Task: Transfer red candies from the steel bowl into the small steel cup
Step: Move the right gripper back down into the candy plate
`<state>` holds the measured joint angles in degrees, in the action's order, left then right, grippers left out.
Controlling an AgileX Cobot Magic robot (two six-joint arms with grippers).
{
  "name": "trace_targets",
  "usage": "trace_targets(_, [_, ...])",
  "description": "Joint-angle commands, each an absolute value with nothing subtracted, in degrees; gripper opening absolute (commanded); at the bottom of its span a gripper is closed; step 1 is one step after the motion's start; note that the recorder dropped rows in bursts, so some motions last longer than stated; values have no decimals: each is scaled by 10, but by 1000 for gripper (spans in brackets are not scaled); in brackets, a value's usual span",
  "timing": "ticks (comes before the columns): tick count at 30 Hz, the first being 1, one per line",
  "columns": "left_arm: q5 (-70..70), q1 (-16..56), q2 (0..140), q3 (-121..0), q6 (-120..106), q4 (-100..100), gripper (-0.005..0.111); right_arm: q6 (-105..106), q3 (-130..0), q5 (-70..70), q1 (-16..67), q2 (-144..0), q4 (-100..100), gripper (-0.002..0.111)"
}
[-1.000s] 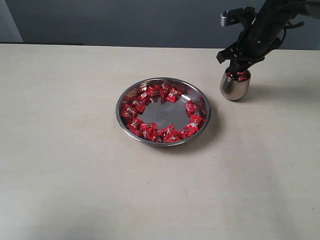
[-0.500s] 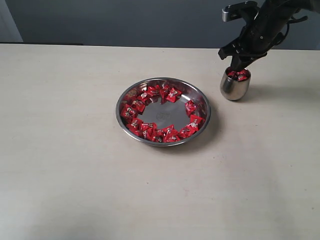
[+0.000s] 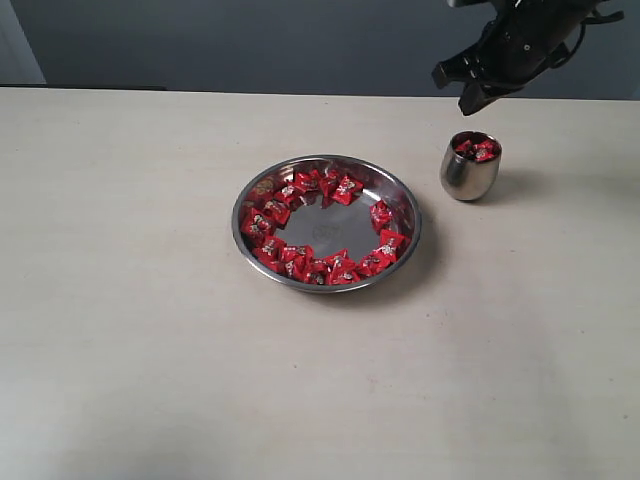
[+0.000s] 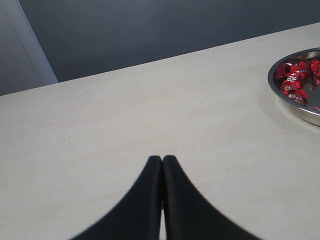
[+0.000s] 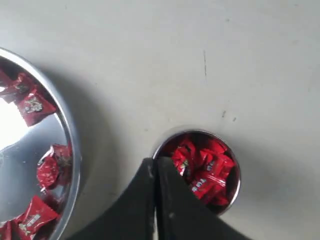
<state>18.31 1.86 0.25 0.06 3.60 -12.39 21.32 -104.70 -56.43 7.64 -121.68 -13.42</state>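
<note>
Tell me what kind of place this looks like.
Probably a robot lab bench: bare pale tabletop, plain grey wall, and a robot arm over a small steel cup of red candies.

Candies [image 3: 347, 187] are red with white-and-dark print. Bowl [image 3: 325, 232] and cup [image 3: 468, 180] are shiny silver. Table [image 3: 150, 350] is pale beige; left claw [image 4: 162, 161] and right claw [image 5: 154, 162] are black.

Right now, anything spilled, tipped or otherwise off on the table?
Nothing stands out. The small steel cup stands upright, apart from the steel bowl, with red candies inside both; none lie loose on the table. The right gripper hangs above the cup, jaws shut and empty.
</note>
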Motion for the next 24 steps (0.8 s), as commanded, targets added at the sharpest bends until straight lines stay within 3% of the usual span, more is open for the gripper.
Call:
trace_targets(1, [179,19,0,0,39,-125,0,230,-1049,-562,74,-1210,-160,-1])
trace_targets(11, [179,19,0,0,39,-125,0,343,-1042,-606,83,-1209,-332,-1])
trace_targets(19, [179,19,0,0,39,-125,0,412,-1013,-632,156,-1232,-353,-1])
trace_targets(22, [179,19,0,0,39,-125,0,430,-1013,-640,186,-1257,-353,8])
trace_targets(24, [179,19,0,0,39,-125,0,435,-1013,-650,203,-1270,-353,22])
